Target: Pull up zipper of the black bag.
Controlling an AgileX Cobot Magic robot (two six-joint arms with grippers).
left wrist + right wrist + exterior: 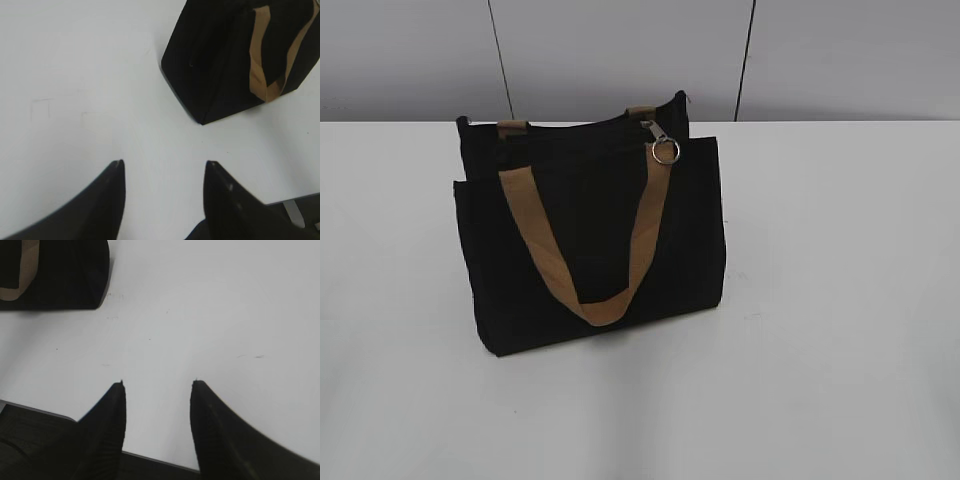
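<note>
Black bag (590, 240) mid-table (grippers apart)

Evenly and softly lit from above, fairly bright, with no hard glare anywhere. Only a faint, diffuse shadow on the white counter (840, 300) just in front of the black bag (590, 250) (so dark that fabric detail is mostly lost). Slightly soft and low in resolution throughout the exterior view. Blurred and out of focus at close range in both wrist views: left claw (164, 167) and right claw (157, 386) mere dark silhouettes.
</note>
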